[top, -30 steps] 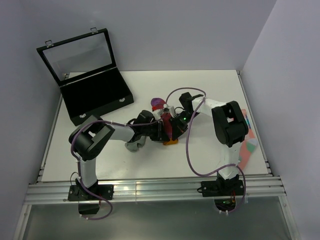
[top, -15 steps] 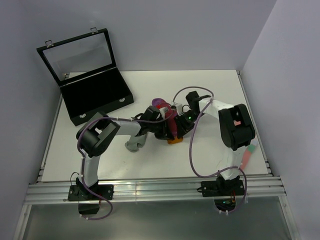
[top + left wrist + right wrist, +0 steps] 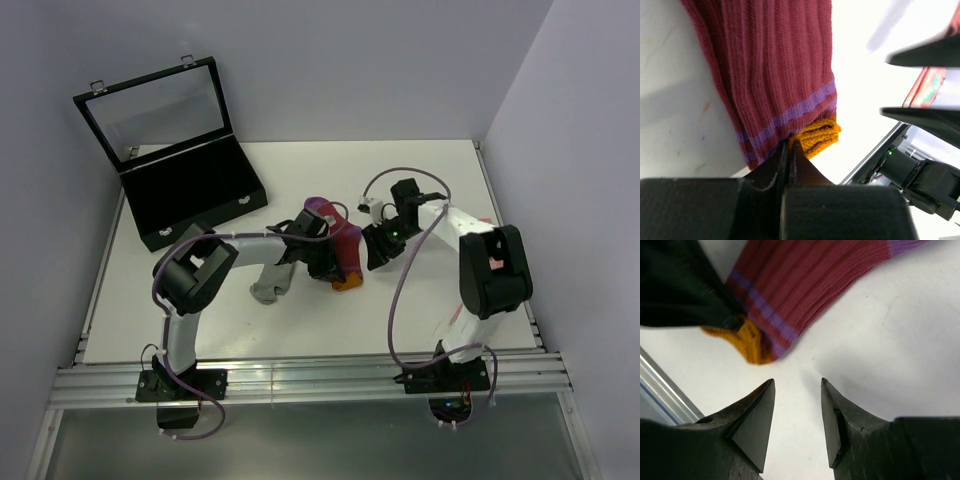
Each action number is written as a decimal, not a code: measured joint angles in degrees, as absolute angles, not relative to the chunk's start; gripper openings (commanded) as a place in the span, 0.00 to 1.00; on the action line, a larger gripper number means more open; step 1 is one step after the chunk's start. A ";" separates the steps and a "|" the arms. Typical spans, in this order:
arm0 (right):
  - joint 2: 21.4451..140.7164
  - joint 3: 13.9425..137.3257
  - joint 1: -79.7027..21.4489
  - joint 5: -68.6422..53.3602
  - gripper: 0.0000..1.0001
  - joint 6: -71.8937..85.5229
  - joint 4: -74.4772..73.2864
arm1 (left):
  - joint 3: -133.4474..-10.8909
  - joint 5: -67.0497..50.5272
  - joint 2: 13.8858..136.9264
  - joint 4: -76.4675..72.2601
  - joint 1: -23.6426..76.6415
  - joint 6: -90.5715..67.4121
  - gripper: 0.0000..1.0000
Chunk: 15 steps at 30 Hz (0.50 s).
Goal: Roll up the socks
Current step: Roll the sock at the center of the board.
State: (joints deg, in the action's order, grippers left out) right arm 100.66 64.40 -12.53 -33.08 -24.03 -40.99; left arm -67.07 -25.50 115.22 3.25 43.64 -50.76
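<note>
Laid out lengthwise, mostly flat, on the table [image 3: 420, 310], right at the tips of the left gripper [image 3: 790, 147] — the magenta-red sock [image 3: 780, 65], purple band [image 3: 795, 111] and orange toe [image 3: 818, 136] at the end nearest that tool. Pinched there, fingers closed flat on a thin bite of fabric at the seam of purple and orange. Back behind that gripper, beside its forearm: the grey sock [image 3: 270, 283], lying apart from both tools. Facing in from the other side, the right gripper [image 3: 797, 382], jaws parted partway, nothing between them but bare table, the orange toe just beyond its fingertips and off to one side. By the look of it, just starting to roll the long sock, probably at a change of grip. To do it well: keep the left pinch firm against any unfolding; bring the open jaws forward and low, straddle the whole thickness of the sock rather than one layer, and close before easing off opposite. Avoid dragging the toe sideways — likely to slacken the roll. Leave the grey sock until this one sits tight.
</note>
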 measured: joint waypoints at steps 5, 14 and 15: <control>91.81 59.99 -12.64 -35.31 0.47 -27.86 -40.18 | -70.08 -25.87 115.39 11.77 43.22 -50.72 0.00; 81.38 50.87 -21.34 -33.58 0.43 -33.39 -35.64 | -75.31 -30.22 118.15 23.03 41.60 -50.46 0.00; 80.20 49.65 -23.14 -33.08 0.43 -33.85 -35.05 | -75.46 -30.72 118.28 23.97 41.36 -50.46 0.00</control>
State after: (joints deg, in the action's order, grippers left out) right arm 80.20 49.65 -23.14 -33.08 -33.85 -35.05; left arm -75.46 -30.72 118.28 23.97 41.36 -50.46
